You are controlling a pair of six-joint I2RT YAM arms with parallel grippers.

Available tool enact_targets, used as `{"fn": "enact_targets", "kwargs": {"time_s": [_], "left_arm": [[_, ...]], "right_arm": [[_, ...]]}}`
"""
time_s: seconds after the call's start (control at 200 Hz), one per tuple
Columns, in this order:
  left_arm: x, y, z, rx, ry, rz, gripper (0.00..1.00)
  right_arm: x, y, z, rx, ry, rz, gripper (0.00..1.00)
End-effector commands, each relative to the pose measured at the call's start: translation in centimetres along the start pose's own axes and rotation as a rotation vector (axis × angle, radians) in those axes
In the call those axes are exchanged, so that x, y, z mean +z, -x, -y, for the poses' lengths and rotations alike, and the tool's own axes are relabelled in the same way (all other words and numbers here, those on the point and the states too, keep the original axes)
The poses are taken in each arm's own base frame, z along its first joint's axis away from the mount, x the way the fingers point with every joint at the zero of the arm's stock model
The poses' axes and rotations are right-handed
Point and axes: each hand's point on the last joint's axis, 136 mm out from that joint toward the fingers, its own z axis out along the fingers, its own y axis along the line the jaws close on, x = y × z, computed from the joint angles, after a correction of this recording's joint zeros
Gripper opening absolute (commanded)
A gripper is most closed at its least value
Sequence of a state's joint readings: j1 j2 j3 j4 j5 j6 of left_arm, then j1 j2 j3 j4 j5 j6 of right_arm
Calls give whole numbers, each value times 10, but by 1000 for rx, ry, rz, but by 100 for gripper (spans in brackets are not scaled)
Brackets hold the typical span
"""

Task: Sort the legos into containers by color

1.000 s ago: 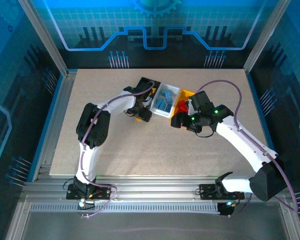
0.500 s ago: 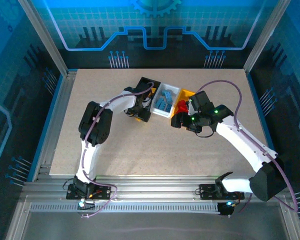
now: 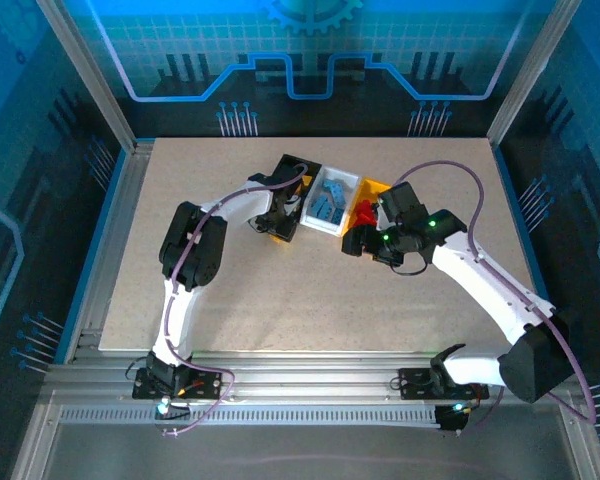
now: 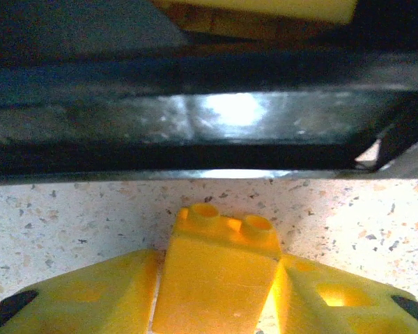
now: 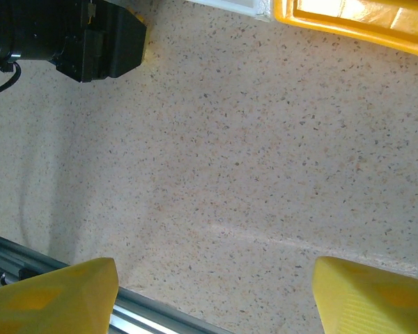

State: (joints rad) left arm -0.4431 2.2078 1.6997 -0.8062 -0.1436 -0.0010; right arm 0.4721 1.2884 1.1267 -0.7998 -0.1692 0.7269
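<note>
The left gripper (image 3: 283,228) sits low on the table (image 3: 260,290), its fingers (image 4: 104,292) closing on a yellow-orange lego brick (image 4: 223,264) at its two side faces, studs pointing toward the black bin (image 4: 195,118) just ahead. The brick rests on the tabletop close to that bin's near wall but apart from it. The brick sits slightly askew between the fingers, so the step in hand is closing the grip; then raise it straight up until the brick's underside is above the black rim before moving forward — a slanted rise would likely knock the wall and shove the light bin. A yellow shape shows past the wall's top edge, which suggests yellow bricks belong in there; release low over the middle of the bin rather than near its edge. The white bin (image 3: 330,200), holding blue legos (image 3: 327,207), stands right against the black bin, with the yellow-orange bin (image 5: 348,21) and its red legos (image 3: 363,212) next along — so there is little room sideways on that side. The right gripper (image 5: 216,292) hovers with jaws spread and nothing between them over bare table near the yellow-orange bin's front; the two wrists are close, so the left arm's clearest way is up and forward, not to its right.
</note>
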Motion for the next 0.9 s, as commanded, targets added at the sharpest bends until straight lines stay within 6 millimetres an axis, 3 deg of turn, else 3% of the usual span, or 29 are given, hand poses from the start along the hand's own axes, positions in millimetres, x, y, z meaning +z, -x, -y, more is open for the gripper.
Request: {"fn": "enact_targets", "kwargs": {"time_s": [0.0, 0.475, 0.65, 0.895], "left_arm": [[6, -7, -3, -20, 1, -33, 43], [-9, -45, 3, -136, -55, -42, 34], [-32, -68, 11, -238, -119, -33, 34], [-78, -97, 23, -400, -242, 10, 35]], "right_arm": [[0, -6, -2, 9, 6, -12, 75], [5, -6, -10, 3, 25, -21, 75], [8, -3, -19, -18, 48, -31, 75], [34, 4, -37, -22, 114, -85, 75]]}}
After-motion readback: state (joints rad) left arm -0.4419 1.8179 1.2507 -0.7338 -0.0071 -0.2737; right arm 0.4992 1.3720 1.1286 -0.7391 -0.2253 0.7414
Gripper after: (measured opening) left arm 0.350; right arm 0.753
